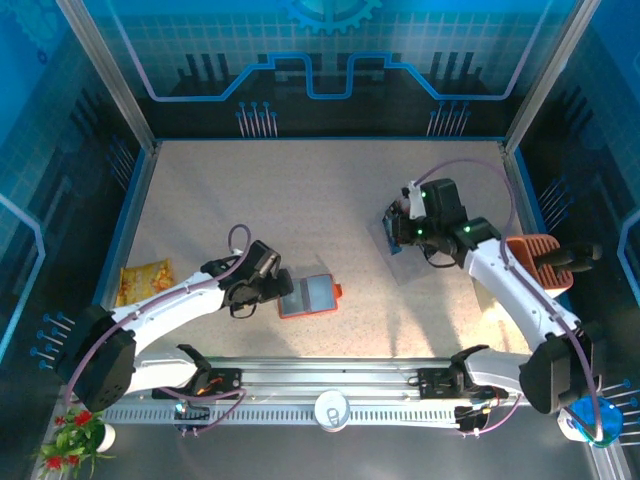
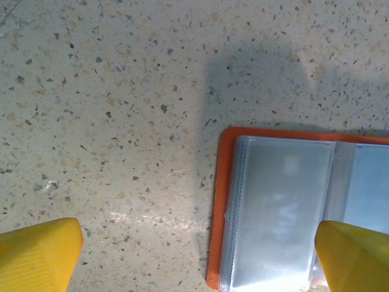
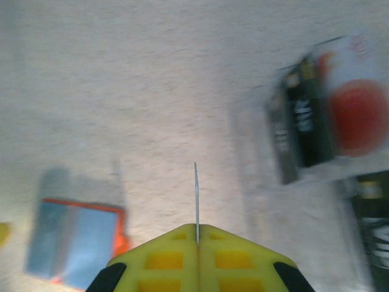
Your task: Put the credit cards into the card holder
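The card holder [image 1: 308, 295] lies open on the speckled table, orange cover down and clear pockets up. My left gripper [image 1: 272, 290] hovers at its left edge, open; in the left wrist view the holder [image 2: 279, 213] lies partly between the yellow fingertips [image 2: 42, 252], and the gripper [image 2: 197, 243] holds nothing. My right gripper [image 1: 400, 228] is raised at the right, shut on one of the credit cards [image 3: 196, 194], seen edge-on above the closed fingers [image 3: 197, 230]. More cards [image 3: 304, 121] lie blurred on the table to the right. The holder [image 3: 76, 246] shows low on the left.
A terracotta slotted bin [image 1: 540, 260] stands by the right wall. A yellow snack packet [image 1: 147, 280] lies at the left edge. A can [image 1: 331, 408] sits on the front rail, with a small plant [image 1: 75, 430] at the near left. Blue walls surround the table.
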{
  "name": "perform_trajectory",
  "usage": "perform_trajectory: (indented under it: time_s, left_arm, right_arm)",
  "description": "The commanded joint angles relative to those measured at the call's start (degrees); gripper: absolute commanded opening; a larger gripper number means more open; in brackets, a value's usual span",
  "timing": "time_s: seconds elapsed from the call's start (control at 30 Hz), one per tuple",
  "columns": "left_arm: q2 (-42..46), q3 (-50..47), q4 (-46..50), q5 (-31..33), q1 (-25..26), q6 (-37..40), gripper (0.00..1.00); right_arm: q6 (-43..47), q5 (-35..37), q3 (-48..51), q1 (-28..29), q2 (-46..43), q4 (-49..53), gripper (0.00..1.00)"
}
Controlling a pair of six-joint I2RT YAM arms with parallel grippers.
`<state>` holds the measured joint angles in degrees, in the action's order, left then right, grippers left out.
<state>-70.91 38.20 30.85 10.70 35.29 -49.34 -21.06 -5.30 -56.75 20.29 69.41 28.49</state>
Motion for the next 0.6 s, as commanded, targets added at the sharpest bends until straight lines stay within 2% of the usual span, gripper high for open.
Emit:
perform_trajectory:
  time_s: [0.0, 0.23, 0.4, 0.57]
  left_arm:
    - [-1.1, 1.3, 1.7, 2.3, 1.3, 1.0, 0.99]
    - [-3.5, 1.2, 2.2, 4.7, 4.3, -0.6, 0.99]
    - [-5.6, 1.4, 1.5, 5.8, 5.8, -0.9, 0.99]
    - [-8.4, 2.4, 1.9, 7.4, 6.9, -1.0, 0.99]
  right_arm:
    - [-12.8, -10.7, 8.1, 4.3, -1.4, -16.7, 0.0]
    - [-27.6, -8.3, 23.2, 14.4, 0.8, -45.7, 0.0]
    - [-31.4, -3.4, 29.3, 18.7, 3.6, -57.3, 0.0]
    - [-32.9, -0.6, 30.7, 22.0, 8.8, -65.0, 0.0]
